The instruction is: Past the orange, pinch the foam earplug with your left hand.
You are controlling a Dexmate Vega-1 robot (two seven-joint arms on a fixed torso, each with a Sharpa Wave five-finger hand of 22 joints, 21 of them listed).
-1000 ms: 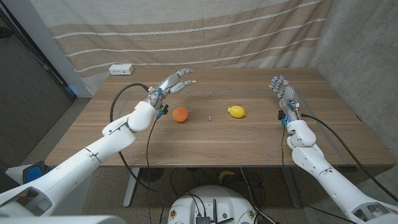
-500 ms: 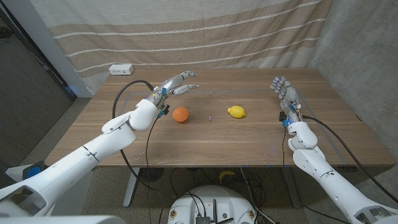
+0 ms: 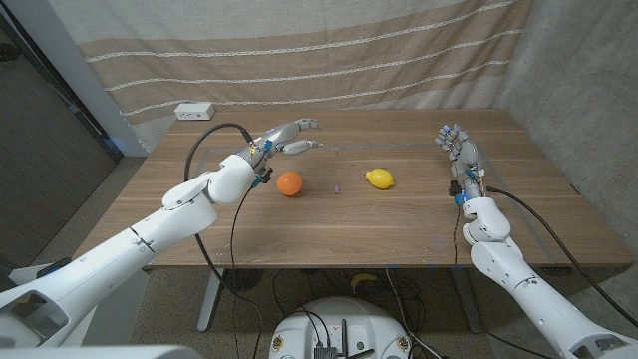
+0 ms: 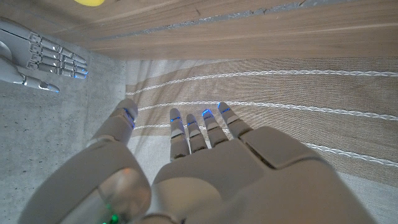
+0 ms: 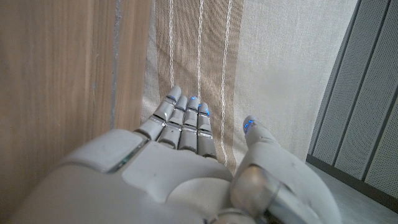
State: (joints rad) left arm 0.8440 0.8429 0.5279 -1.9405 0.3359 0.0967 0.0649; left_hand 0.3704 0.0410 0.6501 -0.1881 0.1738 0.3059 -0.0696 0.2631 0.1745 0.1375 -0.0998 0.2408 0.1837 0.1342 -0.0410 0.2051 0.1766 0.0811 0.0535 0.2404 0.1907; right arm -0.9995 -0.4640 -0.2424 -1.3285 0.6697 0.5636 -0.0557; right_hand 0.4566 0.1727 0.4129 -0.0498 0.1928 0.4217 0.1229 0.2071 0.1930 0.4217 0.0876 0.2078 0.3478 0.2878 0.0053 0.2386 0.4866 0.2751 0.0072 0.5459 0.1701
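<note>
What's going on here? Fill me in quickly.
A two-armed robot at a wooden table is after the small foam earplug, which lies between the orange and the lemon. Its left hand hangs open above the table behind the orange, holding nothing and not yet at the earplug. Its right hand stands open near the right edge, also holding nothing.

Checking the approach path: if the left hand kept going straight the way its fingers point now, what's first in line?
Probably nothing: the left hand points along the table's far side, behind the orange and lemon; depth is unclear.
</note>
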